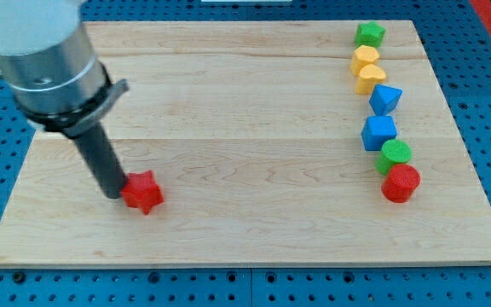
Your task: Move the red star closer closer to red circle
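The red star (142, 191) lies on the wooden board at the view's lower left. The red circle (401, 183) stands at the view's lower right, far from the star. My tip (114, 195) rests on the board right against the star's left side. The dark rod rises from it up and to the left into the grey arm body.
A column of blocks runs down the view's right side: a green star (369, 34), two yellow blocks (366, 59) (371, 78), a blue block (385, 99), a blue cube (379, 132) and a green circle (395, 154) just above the red circle. The board's edge (245, 263) runs along the bottom.
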### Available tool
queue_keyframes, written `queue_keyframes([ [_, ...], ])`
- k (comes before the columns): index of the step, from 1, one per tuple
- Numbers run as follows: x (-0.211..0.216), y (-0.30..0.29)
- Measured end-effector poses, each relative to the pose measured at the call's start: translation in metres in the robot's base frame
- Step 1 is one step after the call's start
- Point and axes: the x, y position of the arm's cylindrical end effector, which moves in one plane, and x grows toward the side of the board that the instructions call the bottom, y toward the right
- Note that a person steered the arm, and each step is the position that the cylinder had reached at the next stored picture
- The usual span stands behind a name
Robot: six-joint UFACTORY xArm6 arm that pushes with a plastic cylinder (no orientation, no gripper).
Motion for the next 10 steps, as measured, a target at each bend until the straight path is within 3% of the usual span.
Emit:
queue_keyframes([
  [7,0.04,0.253],
  [10,0.044,0.293],
])
